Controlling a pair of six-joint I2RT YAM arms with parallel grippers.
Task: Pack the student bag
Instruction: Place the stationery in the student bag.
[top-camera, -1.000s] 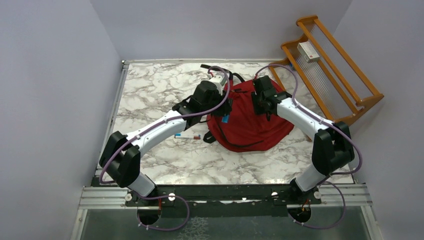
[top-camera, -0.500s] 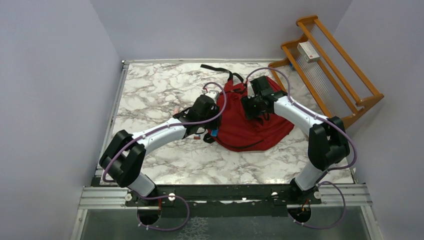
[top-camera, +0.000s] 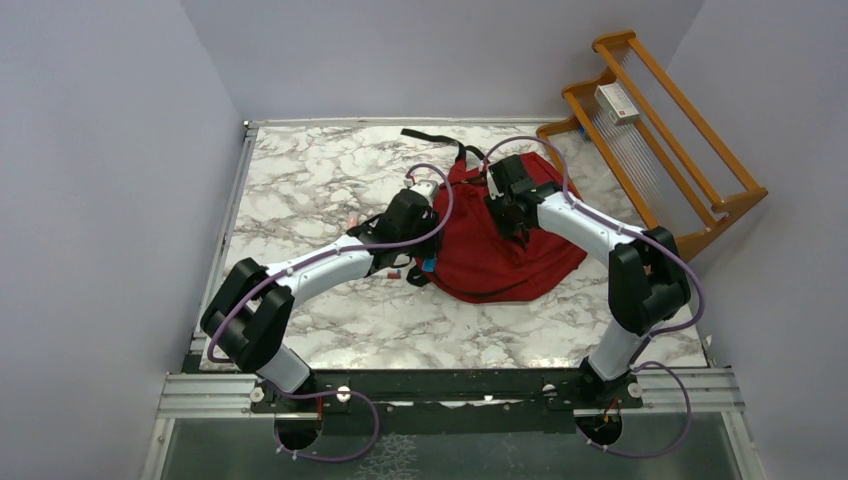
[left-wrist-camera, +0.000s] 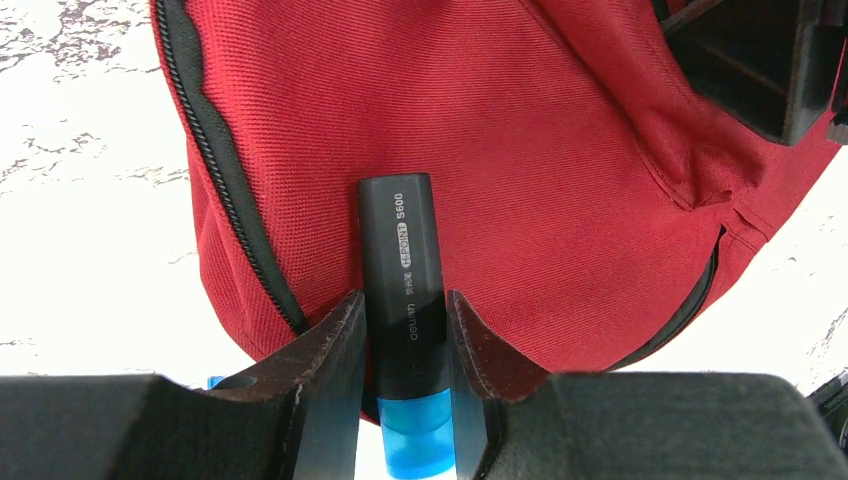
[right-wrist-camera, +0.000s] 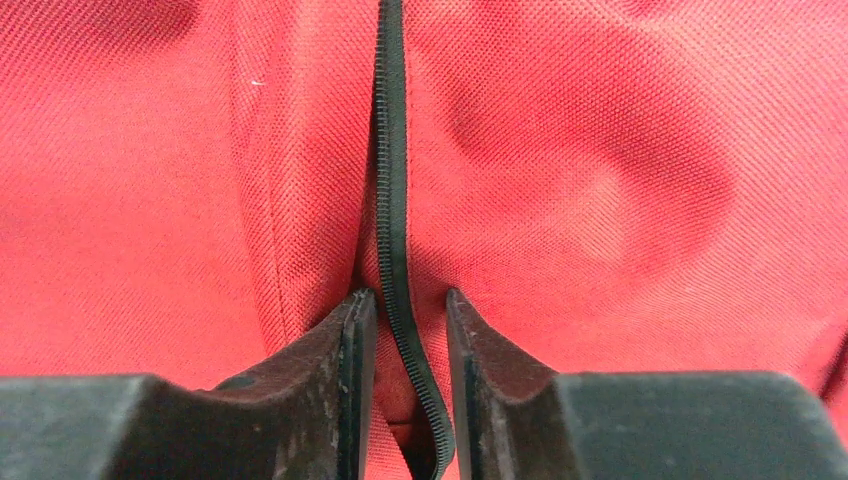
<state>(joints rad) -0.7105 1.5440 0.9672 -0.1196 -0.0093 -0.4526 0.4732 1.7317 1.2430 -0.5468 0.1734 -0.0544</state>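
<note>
Holding firm: left hand (left-wrist-camera: 405, 305) clamps "S600" marker (left-wrist-camera: 398, 240); right hand (right-wrist-camera: 405, 298) is still closing on student bag (right-wrist-camera: 620, 150) zip (right-wrist-camera: 389, 150).

Lit brightly and evenly from overhead, with only faint shadows on the white marble-patterned counter (top-camera: 300, 180). Burns out to near white around the large red fabric backpack (left-wrist-camera: 500, 120) in the left wrist view. Renders weave and zip sharply close up; softens along the bottom edge.

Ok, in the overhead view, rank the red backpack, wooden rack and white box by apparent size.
Largest: wooden rack.
Then: red backpack, though the arms cover part of it, so that order is unsure.
Smallest: white box on the rack.
</note>
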